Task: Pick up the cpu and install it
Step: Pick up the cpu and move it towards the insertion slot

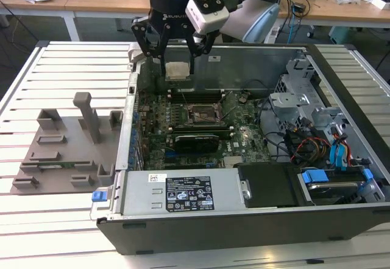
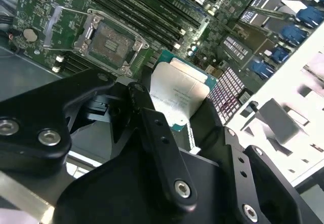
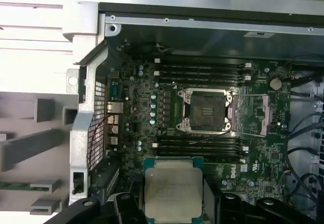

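**CPU Gripped Above Open Socket**

Exterior view: the gripper [image 1: 177, 68] was closed on the cpu [image 1: 177, 71], holding it flat between its fingers above the motherboard [image 1: 183, 129]. The socket [image 1: 201, 114] lay below the gripper, apart from it.

Second wrist view: the cpu [image 2: 179, 89] sat clamped by opposite edges.

First wrist view: the socket [image 3: 207, 111] lay beyond the gripped cpu [image 3: 173, 188], its lid swung open.

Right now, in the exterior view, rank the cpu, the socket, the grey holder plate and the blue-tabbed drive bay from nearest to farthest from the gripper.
1. cpu: clamped in the gripper, above the board.
2. socket: on the motherboard beneath.
3. grey holder plate: outside the case, exterior view's left.
4. blue-tabbed drive bay: case corner, exterior view's right.
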{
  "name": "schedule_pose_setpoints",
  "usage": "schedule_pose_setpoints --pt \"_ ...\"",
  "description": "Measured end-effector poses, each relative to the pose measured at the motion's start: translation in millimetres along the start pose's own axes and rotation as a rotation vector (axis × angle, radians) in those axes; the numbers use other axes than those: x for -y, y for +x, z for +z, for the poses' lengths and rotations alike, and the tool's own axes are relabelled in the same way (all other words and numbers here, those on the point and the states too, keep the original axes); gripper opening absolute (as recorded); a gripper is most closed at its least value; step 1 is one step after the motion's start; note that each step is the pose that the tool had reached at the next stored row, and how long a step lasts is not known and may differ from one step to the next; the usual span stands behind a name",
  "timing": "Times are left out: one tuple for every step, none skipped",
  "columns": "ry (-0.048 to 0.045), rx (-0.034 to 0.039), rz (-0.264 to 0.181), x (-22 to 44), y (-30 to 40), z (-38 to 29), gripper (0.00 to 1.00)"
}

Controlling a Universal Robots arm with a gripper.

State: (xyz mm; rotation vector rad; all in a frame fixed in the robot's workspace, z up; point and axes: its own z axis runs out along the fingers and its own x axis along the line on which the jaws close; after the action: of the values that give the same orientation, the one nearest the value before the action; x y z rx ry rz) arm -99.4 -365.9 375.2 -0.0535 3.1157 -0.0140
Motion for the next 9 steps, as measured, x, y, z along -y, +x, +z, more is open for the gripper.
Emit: schedule_pose_setpoints --pt "0.0007 0.0000 0.000 -0.1 -1.6 0.5 0.55" --pt "0.0015 0.0000 0.000 -0.3 -3.1 1.0 0.55" --pt "0.0023 0.0000 0.000 -0.4 -4.8 1.6 0.55" --pt "0.0038 -0.0001 0.000 -0.7 -8.1 2.6 0.55" --pt "0.0052 -0.0002 0.000 -0.8 -10.8 3.5 0.55" --pt "0.0059 -0.0002 0.000 -0.9 -12.1 3.9 0.55" --pt "0.0067 -0.0002 0.000 -1.0 -13.6 4.4 0.55" --pt "0.0076 -0.0002 0.000 -1.1 -15.3 5.1 0.55" --pt "0.0086 -0.0003 0.000 -1.2 -17.0 5.7 0.55"
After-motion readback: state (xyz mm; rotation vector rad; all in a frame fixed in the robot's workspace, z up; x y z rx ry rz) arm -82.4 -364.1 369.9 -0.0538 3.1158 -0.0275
